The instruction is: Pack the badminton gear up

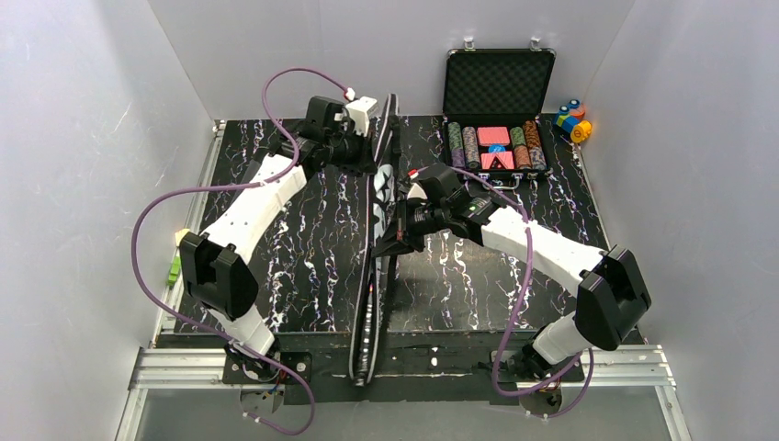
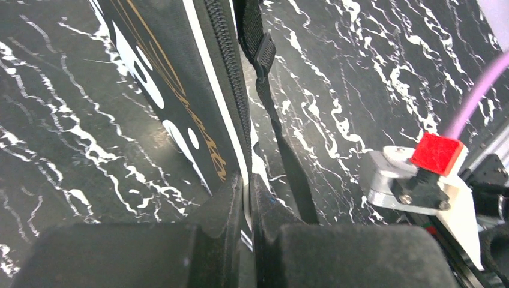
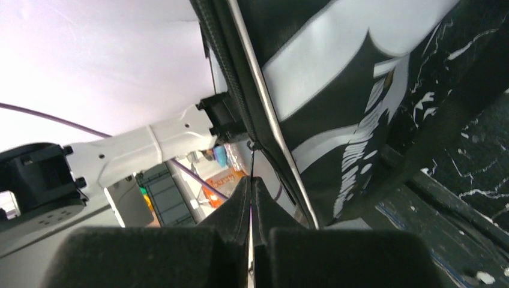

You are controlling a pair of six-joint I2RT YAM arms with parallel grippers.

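- The black racket bag [image 1: 371,276] is standing on its edge along the middle of the table [image 1: 294,248], reaching from the near edge to the far side.
- The left gripper [image 2: 247,180] is pinching the rim of the bag at its far end, jaws almost together, probably to hold it upright.
- The right gripper [image 3: 250,183] is squeezing a thin cord [image 3: 252,159] at mid-length, jaws closed. I judge it is the pull of the zipper [image 2: 227,66].

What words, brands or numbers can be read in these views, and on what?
Racket bag, large white lettering: cropped and edge-on, not readable.
Gold script on the bag, left wrist view: too blurred.
Small white print on the bag, right wrist view: too blurred.
Poker chip case: nothing legible.
No text can be quoted.
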